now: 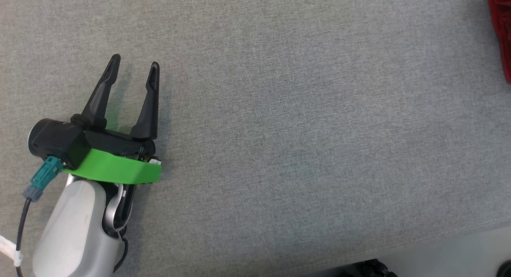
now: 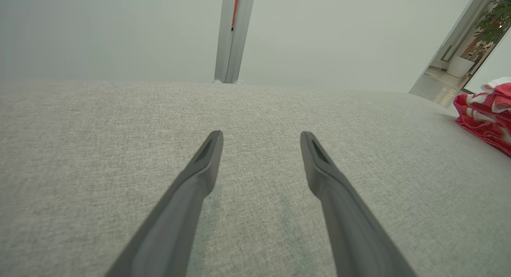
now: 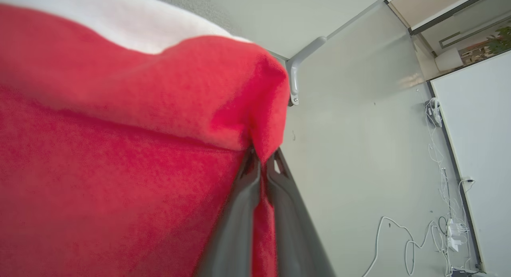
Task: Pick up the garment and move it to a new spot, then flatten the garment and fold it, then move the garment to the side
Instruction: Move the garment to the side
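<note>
I see a grey woven bench [image 1: 303, 125] and pale floor [image 3: 359, 181]; my right end effector [image 3: 263, 157] clenches the red-and-white garment [image 3: 119, 149], my left end effector [image 1: 135, 62] gapes.

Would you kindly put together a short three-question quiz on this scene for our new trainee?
1. True or false: the left gripper is open and empty, over the grey woven fabric surface.
2. Multiple choice: the right gripper is shut on A) a blue towel, B) the red-and-white fleecy garment, C) nothing at all.
3. Fill in the gap: in the head view, the garment shows at the upper ___ edge of the picture.

Key: 1 true; 2 B; 3 right.
</note>
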Tool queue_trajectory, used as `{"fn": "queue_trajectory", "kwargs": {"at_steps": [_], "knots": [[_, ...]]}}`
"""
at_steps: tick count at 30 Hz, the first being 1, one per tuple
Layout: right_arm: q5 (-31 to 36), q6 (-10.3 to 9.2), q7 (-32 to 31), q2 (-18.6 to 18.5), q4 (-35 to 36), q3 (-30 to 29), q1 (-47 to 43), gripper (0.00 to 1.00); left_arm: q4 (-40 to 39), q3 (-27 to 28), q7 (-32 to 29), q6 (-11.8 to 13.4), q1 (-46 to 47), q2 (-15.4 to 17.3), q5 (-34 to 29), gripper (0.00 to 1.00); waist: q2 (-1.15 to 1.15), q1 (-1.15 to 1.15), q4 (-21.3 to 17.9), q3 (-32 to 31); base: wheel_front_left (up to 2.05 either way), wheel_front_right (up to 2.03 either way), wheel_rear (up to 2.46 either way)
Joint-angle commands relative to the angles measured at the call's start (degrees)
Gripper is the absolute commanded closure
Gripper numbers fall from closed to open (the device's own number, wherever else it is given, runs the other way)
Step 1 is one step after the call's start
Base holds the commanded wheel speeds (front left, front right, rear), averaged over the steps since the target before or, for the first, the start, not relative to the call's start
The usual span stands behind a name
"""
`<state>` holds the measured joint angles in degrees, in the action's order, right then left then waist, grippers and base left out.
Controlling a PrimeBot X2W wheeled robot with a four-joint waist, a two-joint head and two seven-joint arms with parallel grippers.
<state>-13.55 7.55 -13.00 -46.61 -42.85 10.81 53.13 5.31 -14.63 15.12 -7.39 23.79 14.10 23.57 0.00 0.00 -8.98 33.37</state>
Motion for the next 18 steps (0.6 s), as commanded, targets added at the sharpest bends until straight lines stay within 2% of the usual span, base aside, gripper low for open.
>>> {"fn": "queue_trajectory", "kwargs": {"at_steps": [1,2,3,4,9,12,15,18], "knots": [[1.5,-0.14,1.7,1.2,-0.8,-2.4,-0.5,1.0,-0.3,0.2,0.0,-0.1,0.8,0.7,-0.6,0.0,0.0,0.0,0.5,0.6,0.0,0.0,0.0],[3.1,-0.14,2.6,2.0,-1.7,-4.3,-0.7,1.0,-0.3,0.3,0.0,-0.1,0.7,0.8,-0.6,0.0,0.0,0.0,0.6,0.7,0.0,0.0,0.0],[4.5,-0.14,3.2,2.5,-2.3,-5.7,-0.8,0.69,-0.4,0.3,0.0,-0.1,0.6,0.9,-0.7,0.0,0.0,0.0,0.6,0.8,0.0,0.0,0.0],[5.9,-0.15,3.7,3.3,-3.2,-8.2,-0.7,0.0,-0.3,0.4,0.0,0.0,0.5,1.1,-0.7,0.0,0.0,0.0,0.6,0.8,0.0,0.0,0.0],[12.5,-0.14,4.7,7.1,-5.9,-17.0,-1.0,0.0,0.2,0.5,0.0,0.1,0.4,0.7,-0.5,0.0,0.0,0.0,0.9,-0.6,0.0,0.0,0.0],[15.6,-0.13,6.6,9.8,-5.1,-21.4,-1.9,0.0,1.0,0.5,0.0,0.1,0.0,-0.2,-0.1,0.0,0.0,0.0,1.2,-3.0,0.0,0.0,0.0],[16.7,-0.13,8.6,12.6,-3.5,-23.2,-3.7,0.0,1.9,1.0,0.0,0.0,-0.9,-1.3,0.3,0.0,0.0,0.0,1.7,-6.0,0.0,0.0,0.0],[14.4,-0.13,12.6,16.5,-0.4,-23.3,-6.2,0.0,3.6,1.5,0.0,0.0,-2.3,-2.3,0.5,0.0,0.0,0.0,2.3,-10.1,0.0,0.0,0.0]]}}
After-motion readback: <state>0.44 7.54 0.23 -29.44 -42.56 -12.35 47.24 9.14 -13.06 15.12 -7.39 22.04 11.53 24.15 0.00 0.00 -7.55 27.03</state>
